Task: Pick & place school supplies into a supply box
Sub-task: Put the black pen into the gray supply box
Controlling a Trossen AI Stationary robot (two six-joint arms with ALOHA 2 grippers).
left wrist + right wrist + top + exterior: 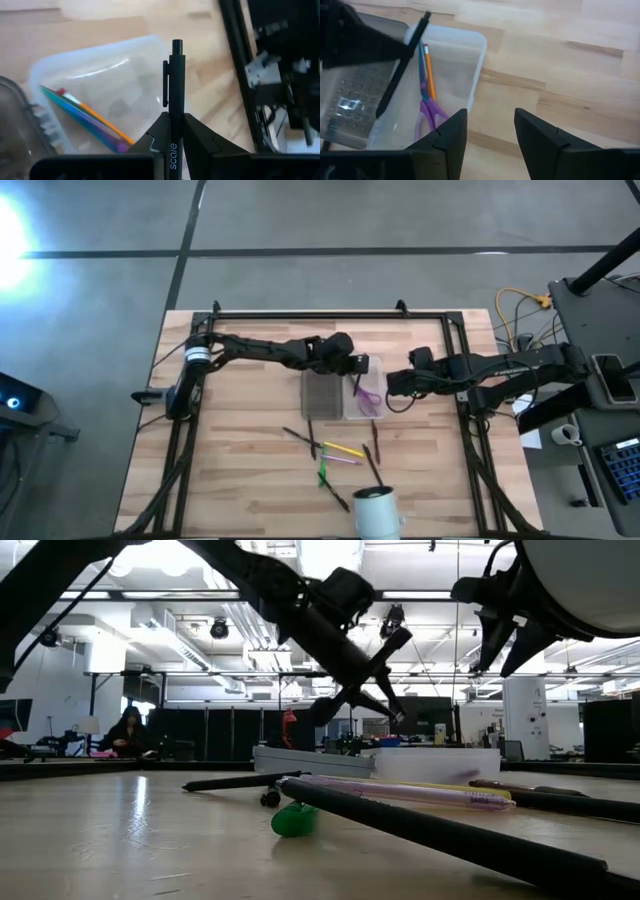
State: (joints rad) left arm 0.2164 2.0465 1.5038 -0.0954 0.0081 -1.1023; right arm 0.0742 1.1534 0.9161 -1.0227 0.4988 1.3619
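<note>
The left claw (pixel 172 142) is hanging over the supply box (pixel 343 393) near the middle of the counter (pixel 240 470), pinching a black pen (pixel 173 95) tight between its closed fingers. The pen's lower end is sticking out below the grip. From the high view the claw is covering the box's 12 o'clock edge, so that part is hard to make out. The box is lying open, its grey mesh half at 9 o'clock and the clear half at 3 o'clock. Inside the clear half, purple-handled scissors (pixel 429 116) are lying beside an orange pencil (pixel 429 75); their far ends are blurring together. Toward 6 o'clock of the box, more pens and markers (pixel 338 455) are lying scattered, a green one (pixel 293 820) among them, too thin to sort out from above. A white cup (pixel 374 510) is standing at the counter's 6 o'clock edge, partly cut off. The right claw (pixel 490 132) is hovering just at 3 o'clock of the box, its fingers parted and holding nothing.
</note>
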